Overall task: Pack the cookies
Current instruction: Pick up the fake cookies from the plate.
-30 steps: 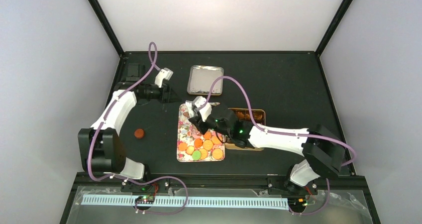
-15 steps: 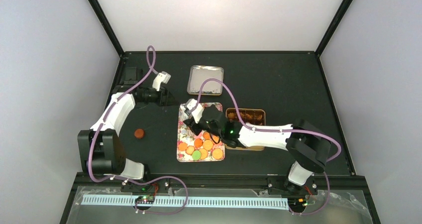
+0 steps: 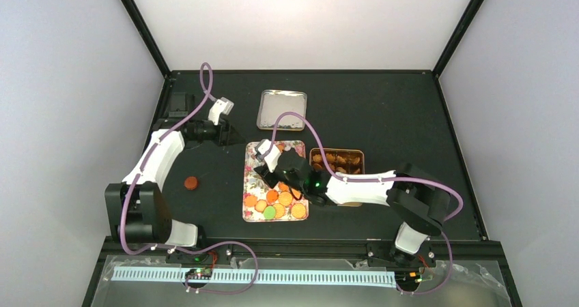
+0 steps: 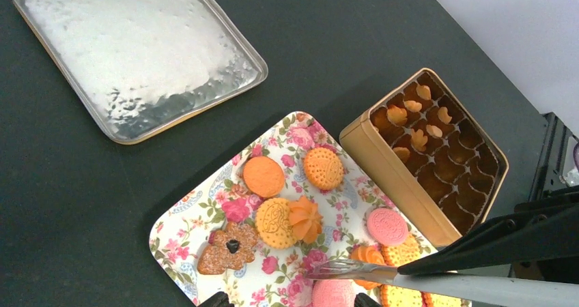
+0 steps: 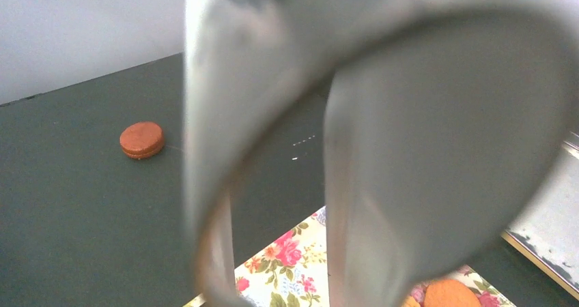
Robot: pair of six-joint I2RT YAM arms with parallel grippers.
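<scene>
Black tabletop [image 3: 410, 109] runs bare and wide to the right of the brown tin [image 4: 389, 170] and along the far edge, up to the black frame posts at the corners. On the left it is open too, with only one stray orange cookie [image 3: 192, 182] lying flat well apart from the floral tray [image 4: 191, 215]. Room is tight in the middle: the tin stands just beside the tray's right edge, and the silver tray [image 4: 136, 54] lies behind them with a strip of table between.

Pale walls close in the matte, dark surface on three sides.

Most of the cookies [image 4: 275, 223] lie flat on the floral tray, faces up: round orange ones, pink ones, a dark brown flower-shaped one near the tray's left corner. A few leaf-shaped ones sit in the tin's far compartments, and the nearer compartments show only brown. From above, the floral tray's long axis runs from near to far, and so does the tin's.

The right gripper [image 3: 265, 172] hangs over the floral tray clasping metal tongs [image 4: 423, 280]. Their long axis lies level, tip over the middle of the tray (the right wrist view shows little but their blurred steel). The left gripper [image 3: 231, 135] hovers off the tray's far left corner, fingers spread with nothing between them.
</scene>
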